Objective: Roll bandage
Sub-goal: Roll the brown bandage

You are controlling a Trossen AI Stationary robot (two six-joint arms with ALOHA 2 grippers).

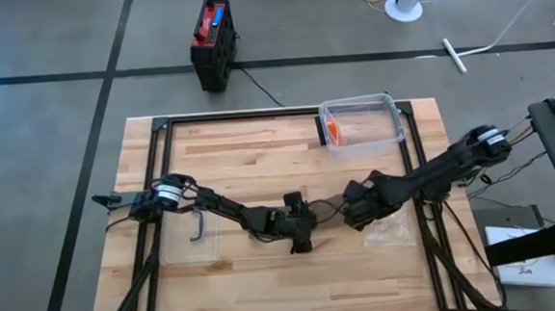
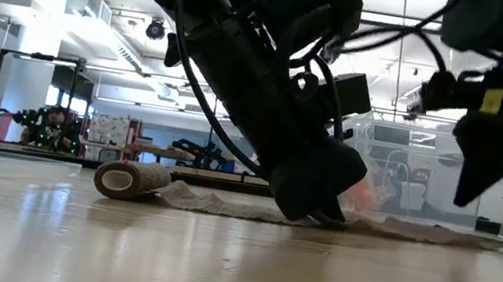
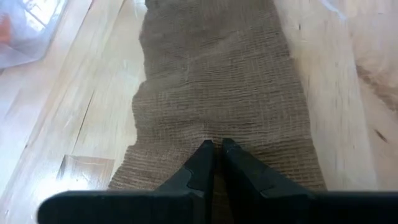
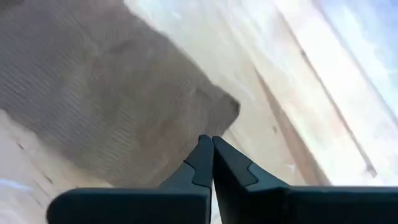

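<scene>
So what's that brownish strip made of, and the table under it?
The strip looks like woven, stretchy bandage cloth, matte tan: fine ribbed threads show, and it lies in soft wrinkles, with one end rolled up. The table looks like wood, likely glued butcher-block planks with a smooth, slightly glossy finish: grain lines and plank seams are visible.

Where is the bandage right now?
The bandage lies flat on the wooden table, near its front middle between both grippers, one end rolled up; the left gripper presses on it.
</scene>
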